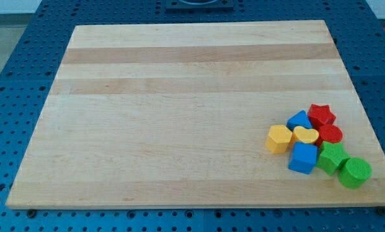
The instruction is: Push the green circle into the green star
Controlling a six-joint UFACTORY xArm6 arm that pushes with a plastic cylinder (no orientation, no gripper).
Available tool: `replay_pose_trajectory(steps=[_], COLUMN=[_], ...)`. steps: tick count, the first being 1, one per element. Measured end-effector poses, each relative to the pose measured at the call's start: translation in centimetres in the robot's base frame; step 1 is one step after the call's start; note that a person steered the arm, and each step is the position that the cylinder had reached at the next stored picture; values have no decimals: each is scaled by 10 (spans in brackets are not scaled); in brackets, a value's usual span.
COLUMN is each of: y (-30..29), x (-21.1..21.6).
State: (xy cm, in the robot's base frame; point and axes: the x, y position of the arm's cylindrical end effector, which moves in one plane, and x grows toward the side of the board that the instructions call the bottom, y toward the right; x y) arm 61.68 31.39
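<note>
The green circle sits near the wooden board's lower right corner. The green star lies just to its upper left, touching it or nearly so. Both are at the lower end of a tight cluster of blocks. My tip does not show in the camera view, and no part of the rod is visible.
The cluster also holds a blue cube, a yellow heart, a yellow hexagon, a blue triangular block, a red star and a red circle. The board's right edge and bottom edge run close by.
</note>
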Motion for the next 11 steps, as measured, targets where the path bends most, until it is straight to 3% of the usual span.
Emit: replay_pose_trajectory(steps=[4, 11], y=[-109, -90], x=[1, 1])
